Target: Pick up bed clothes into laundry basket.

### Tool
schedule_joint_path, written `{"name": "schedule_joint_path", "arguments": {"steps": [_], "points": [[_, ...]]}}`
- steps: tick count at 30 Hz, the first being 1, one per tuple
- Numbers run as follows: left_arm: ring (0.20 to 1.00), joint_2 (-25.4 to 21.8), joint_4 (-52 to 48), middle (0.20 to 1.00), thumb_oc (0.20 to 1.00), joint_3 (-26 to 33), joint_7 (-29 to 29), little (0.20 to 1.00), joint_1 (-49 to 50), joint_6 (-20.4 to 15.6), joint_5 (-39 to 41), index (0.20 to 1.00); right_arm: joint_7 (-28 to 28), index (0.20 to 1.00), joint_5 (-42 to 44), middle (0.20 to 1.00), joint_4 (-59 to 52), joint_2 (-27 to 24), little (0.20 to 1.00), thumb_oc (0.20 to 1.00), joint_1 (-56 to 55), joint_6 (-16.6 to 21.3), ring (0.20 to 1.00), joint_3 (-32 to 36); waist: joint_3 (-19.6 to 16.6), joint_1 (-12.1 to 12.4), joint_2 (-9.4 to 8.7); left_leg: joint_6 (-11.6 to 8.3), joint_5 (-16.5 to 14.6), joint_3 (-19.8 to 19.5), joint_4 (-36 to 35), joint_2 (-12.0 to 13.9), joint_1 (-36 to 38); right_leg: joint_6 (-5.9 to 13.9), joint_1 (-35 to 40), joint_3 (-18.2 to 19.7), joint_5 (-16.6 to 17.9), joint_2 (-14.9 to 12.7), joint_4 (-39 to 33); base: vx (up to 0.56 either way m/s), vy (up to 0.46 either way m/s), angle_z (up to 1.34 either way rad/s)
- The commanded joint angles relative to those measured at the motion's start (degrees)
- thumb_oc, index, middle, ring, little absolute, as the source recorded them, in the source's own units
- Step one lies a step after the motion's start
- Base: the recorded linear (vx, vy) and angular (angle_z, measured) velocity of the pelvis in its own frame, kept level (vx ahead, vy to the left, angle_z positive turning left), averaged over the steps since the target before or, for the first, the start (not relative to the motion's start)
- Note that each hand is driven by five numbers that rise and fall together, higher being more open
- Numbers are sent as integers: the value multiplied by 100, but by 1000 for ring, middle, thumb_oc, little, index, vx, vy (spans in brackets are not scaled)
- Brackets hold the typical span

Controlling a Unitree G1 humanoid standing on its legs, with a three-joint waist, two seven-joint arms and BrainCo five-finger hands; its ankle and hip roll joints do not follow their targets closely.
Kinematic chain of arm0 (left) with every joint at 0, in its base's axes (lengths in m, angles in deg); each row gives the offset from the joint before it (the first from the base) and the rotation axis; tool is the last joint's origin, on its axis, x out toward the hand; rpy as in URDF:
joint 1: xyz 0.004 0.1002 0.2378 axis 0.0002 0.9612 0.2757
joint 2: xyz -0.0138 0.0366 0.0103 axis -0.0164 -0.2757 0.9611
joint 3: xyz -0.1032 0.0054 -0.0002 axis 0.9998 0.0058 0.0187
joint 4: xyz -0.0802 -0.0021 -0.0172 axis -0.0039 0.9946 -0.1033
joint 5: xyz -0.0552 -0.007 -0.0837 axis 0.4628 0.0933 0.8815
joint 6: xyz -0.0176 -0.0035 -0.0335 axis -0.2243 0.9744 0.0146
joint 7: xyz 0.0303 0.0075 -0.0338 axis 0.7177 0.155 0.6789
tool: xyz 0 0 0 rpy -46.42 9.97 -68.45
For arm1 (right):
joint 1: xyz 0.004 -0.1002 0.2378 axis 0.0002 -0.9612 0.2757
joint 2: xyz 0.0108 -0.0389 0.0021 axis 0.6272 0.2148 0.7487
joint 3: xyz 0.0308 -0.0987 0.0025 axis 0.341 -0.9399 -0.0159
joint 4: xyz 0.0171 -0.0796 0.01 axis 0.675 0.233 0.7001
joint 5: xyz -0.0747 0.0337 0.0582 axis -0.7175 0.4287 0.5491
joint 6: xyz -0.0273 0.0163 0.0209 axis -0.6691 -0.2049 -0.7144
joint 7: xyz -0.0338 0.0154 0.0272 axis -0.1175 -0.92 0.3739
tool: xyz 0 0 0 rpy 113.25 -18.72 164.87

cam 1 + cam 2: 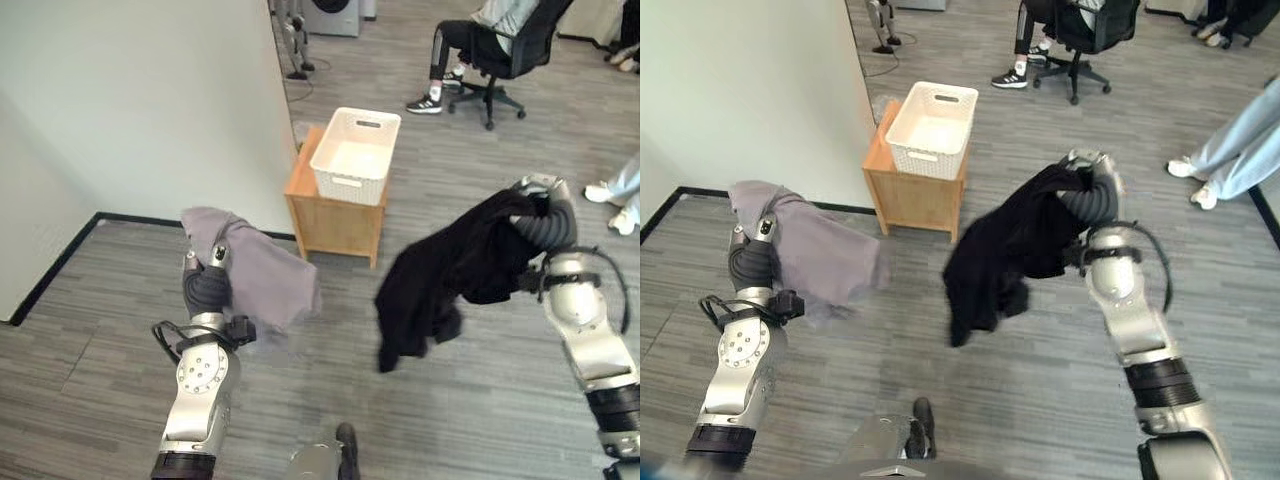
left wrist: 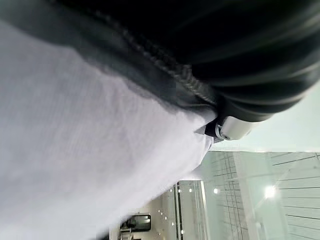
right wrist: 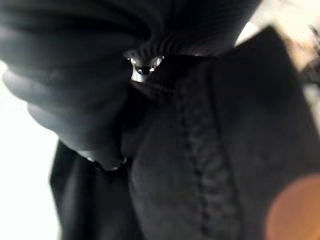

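Observation:
My left hand is raised on the left and is shut on a lilac-grey garment that drapes over it and hangs to its right; the same cloth lies against the hand in the left wrist view. My right hand is raised on the right, shut on a black garment that hangs down to its left above the floor. The black cloth bunches under the fingers in the right wrist view. The white laundry basket stands ahead between both hands, with nothing in it.
The basket sits on a small wooden cabinet against the corner of a white wall. A person sits on an office chair at the back right. Another person's legs stand at the right edge.

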Motion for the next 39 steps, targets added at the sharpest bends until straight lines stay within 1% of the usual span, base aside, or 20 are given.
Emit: {"name": "schedule_joint_path", "arguments": {"steps": [1,2,3,4,6,8,9,10,11,13,16,18,19,20,24,25,26,28,33,39], "points": [[200,-316,-448,200,200,-337,22,200,-276,-320,141,200,449,200,-168,200,190,-134,200,200,653,60,200,171,-410,26,49,-688,2321,145,-2083,913,511,589,-653,231,502,-28,802,366,203,79],[200,-428,-394,200,200,-431,53,200,-496,-308,65,200,502,200,177,200,276,-6,200,200,940,106,200,154,-298,-184,66,-576,1999,60,-2083,800,789,543,-1516,614,613,-10,1358,269,118,91],[200,-432,-390,200,200,-426,52,200,-501,-308,67,200,501,200,181,200,282,-4,200,200,950,108,200,151,-300,-190,60,-579,1993,58,-2083,798,784,540,-1528,613,596,-14,1377,518,139,44],[200,-464,-377,200,200,-467,-20,200,-597,-281,71,200,453,200,292,200,205,-22,200,200,960,142,200,188,-232,-376,84,-593,1872,-206,-2083,682,940,310,-1845,955,41,533,868,375,10,44],[200,-410,-302,200,200,-454,-67,200,-682,-293,158,200,455,200,415,200,126,-100,200,200,996,198,200,219,-159,-550,76,-601,1704,-423,-2083,553,1128,187,-2100,1195,-12,785,95,423,-36,79],[200,-338,-246,200,200,-486,-110,200,-770,-271,193,200,406,200,450,200,36,-182,200,200,1085,208,200,166,-128,-687,53,-627,1465,-567,-2083,501,1381,269,-2449,1146,389,713,-652,432,-92,119],[200,-328,-206,200,200,-487,-105,200,-802,-264,206,200,390,200,429,200,-3,-214,200,200,1168,199,200,94,-134,-715,59,-693,1335,-592,-2083,542,1543,379,-2725,917,660,595,-938,621,-154,96],[200,-407,-196,200,200,-449,-135,200,-814,-283,125,200,331,200,310,200,-20,-365,200,200,1466,184,200,-142,-151,-728,114,-806,1161,-561,-2083,689,1776,525,-3100,347,828,337,-1175,735,-184,66],[200,-469,-190,200,200,-480,-185,200,-873,-331,77,200,251,200,238,200,53,-667,200,200,1843,133,200,-370,-180,-725,66,-826,982,-600,-2083,672,2017,526,-3087,285,934,241,-1170,705,-183,45],[200,-464,-232,200,200,-435,-236,200,-801,-346,-2,200,193,200,218,200,200,-712,200,200,2088,121,200,-519,-302,-666,-46,-831,754,-603,-2083,600,2356,473,-2899,171,1111,133,-1175,540,-155,31],[200,-466,-378,200,200,-349,-288,200,-627,-371,63,200,153,200,240,200,200,-722,200,200,2367,85,200,-671,-327,-591,-73,-1011,880,-494,-1312,760,2436,392,-2481,-53,1151,101,-1175,388,-197,13],[200,-435,-453,200,200,-286,-325,200,-495,-432,261,200,129,200,240,200,216,-858,200,200,2659,70,200,-801,-244,-456,-186,-1142,1286,-625,282,1009,1844,168,-2055,-167,1046,137,-1175,314,-312,25],[200,-427,-487,200,200,-251,-329,200,-416,-468,303,200,177,200,247,200,305,-995,200,200,2973,61,200,-917,-124,-296,-341,-1202,1556,-789,1449,1030,1225,-41,-1753,-180,854,189,-1175,364,-294,25],[200,-430,-511,200,200,-241,-337,200,-370,-451,344,200,186,200,208,200,313,-1036,200,200,3001,34,200,-930,-92,-247,-391,-1165,1498,-750,1581,1051,1023,-66,-1648,-127,779,212,-1175,389,-228,10],[200,-352,-545,200,200,-155,-319,200,-203,-404,384,200,218,200,-227,200,265,-1306,200,200,3017,-25,200,-942,-126,-109,-379,-992,1336,-753,583,941,804,25,-1510,86,607,242,-1175,257,60,-39],[200,-281,-547,200,200,-131,-233,200,-100,-374,352,200,181,200,-267,200,200,-1217,200,200,2832,-1,200,-894,-175,30,-196,-956,1419,-1156,-819,721,842,131,-1427,266,466,356,-1175,398,217,-75],[200,-250,-495,200,200,-124,-123,200,-54,-393,304,200,178,200,-338,200,204,-1159,200,200,2725,26,200,-922,-193,186,-103,-961,1707,-1530,-1518,587,940,127,-1331,354,397,415,-1175,375,219,-82],[200,-204,-471,200,200,-179,-167,200,-90,-369,326,200,146,200,-369,200,205,-1148,200,200,2507,-31,200,-789,-285,78,67,-1002,1721,-1474,-2066,700,1306,123,-1249,355,328,519,-1175,178,105,-103],[200,-115,-398,200,200,-406,-175,200,-54,-305,205,200,260,200,-1227,200,-25,-1475,200,200,2197,-260,200,-674,-479,-123,129,-998,1566,-1424,-2083,662,1583,132,-1111,358,353,436,-1172,114,73,-58],[200,-102,-279,200,200,-603,-203,200,-145,-280,168,200,395,200,-1233,200,80,-1424,200,200,2418,-321,200,-698,-541,-182,189,-969,1459,-1288,-2083,631,1649,271,-1059,326,396,228,-1175,32,56,7]]}}
